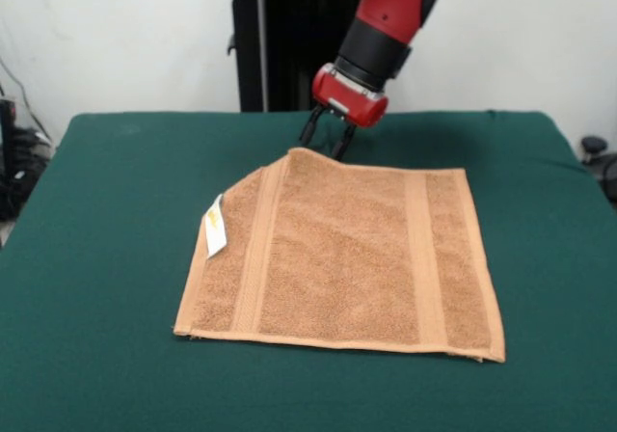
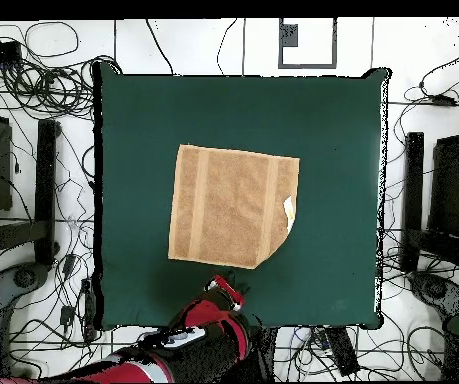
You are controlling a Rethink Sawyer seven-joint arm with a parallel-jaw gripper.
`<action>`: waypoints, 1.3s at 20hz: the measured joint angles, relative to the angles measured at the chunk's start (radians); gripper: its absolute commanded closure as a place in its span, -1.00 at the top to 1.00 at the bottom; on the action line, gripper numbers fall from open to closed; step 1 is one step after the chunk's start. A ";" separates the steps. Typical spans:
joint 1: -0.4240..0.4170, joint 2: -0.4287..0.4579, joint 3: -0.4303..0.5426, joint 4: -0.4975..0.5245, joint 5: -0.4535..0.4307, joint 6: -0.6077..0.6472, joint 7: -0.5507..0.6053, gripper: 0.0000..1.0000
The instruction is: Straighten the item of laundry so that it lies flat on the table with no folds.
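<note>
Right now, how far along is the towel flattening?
Mostly done: the towel lies spread on the table, three corners square. In hand: the gripper hovers at the far edge beside the one cut-off corner, where the white tag shows. It grips no cloth. Left: unfolding that corner.

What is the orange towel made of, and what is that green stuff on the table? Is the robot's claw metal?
The towel looks like soft terry cloth: fuzzy looped surface, with flatter woven bands. Its small white tag may be fabric or paper. The table seems covered in matte, felt-like cloth, without shine. The claw has dark fingers, perhaps plastic or metal; that is unclear.
</note>
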 measured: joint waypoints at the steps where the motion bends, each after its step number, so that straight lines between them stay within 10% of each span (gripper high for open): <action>1: -0.001 0.000 0.000 0.001 0.000 -0.003 0.000 1.00; 26: 0.106 0.080 -0.069 -0.022 0.065 -0.006 0.000 1.00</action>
